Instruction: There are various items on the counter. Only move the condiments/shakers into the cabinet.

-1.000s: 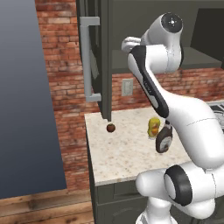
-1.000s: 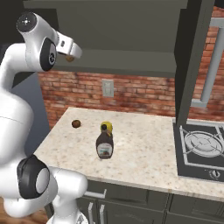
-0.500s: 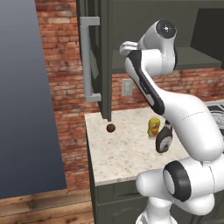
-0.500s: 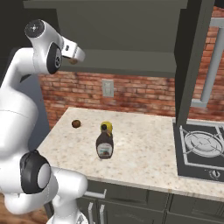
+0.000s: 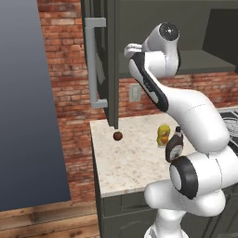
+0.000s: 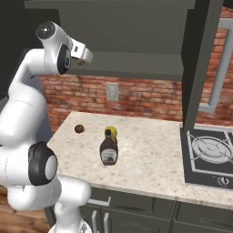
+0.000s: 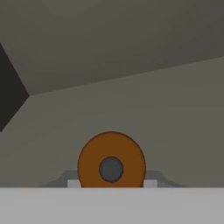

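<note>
My gripper [image 6: 83,60] is raised to the open cabinet [image 6: 136,41] at shelf height and is shut on the small wooden shaker [image 6: 81,62]. In the hand view the shaker's round brown top [image 7: 111,159] sits between the gripper's [image 7: 111,183] tips, facing the cabinet's grey inner wall. On the counter [image 6: 154,159] the tall dark bottle [image 6: 108,151] stands in front of the yellow squeeze bottle [image 6: 110,132]. The brown ball [image 6: 79,129] lies to their left. The left base view shows the ball [image 5: 117,135], yellow bottle [image 5: 163,135] and dark bottle [image 5: 174,144] too.
The cabinet door [image 5: 109,60] stands open with its long light-grey handle [image 5: 91,65], hanging over the counter's left end. A stove [image 6: 209,154] is set in the counter at the right. A brick wall with a socket [image 6: 112,91] runs behind.
The arm has straightened and carried the shaker a little further toward the cabinet shelf. The bottles and the ball have not moved.
</note>
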{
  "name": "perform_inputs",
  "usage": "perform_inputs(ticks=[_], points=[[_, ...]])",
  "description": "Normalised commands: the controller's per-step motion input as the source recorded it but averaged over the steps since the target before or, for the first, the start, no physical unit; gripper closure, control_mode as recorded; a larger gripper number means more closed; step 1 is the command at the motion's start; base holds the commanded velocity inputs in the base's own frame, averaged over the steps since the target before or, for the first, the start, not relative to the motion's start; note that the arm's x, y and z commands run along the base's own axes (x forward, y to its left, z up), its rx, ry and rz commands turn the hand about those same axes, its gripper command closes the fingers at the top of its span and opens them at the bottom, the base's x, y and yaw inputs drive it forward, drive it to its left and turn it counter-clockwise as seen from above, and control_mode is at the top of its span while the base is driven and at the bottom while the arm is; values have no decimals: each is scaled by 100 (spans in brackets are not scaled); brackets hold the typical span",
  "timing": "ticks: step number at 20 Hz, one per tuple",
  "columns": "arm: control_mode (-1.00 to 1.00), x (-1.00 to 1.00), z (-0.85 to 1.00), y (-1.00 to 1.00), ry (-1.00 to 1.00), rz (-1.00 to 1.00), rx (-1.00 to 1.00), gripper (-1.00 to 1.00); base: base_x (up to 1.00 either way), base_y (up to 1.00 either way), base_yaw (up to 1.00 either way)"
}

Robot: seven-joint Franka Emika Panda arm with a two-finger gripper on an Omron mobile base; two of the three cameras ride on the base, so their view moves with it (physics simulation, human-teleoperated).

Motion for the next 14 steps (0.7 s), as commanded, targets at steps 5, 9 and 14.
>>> perform_inputs(ticks=[5, 9, 14], points=[[-100, 40, -17, 0, 20, 0, 0, 100, 0, 0, 0], [-100, 19, -16, 0, 9, 0, 0, 100, 0, 0, 0], [-100, 9, -2, 0, 0, 0, -1, -100, 0, 0, 0]])
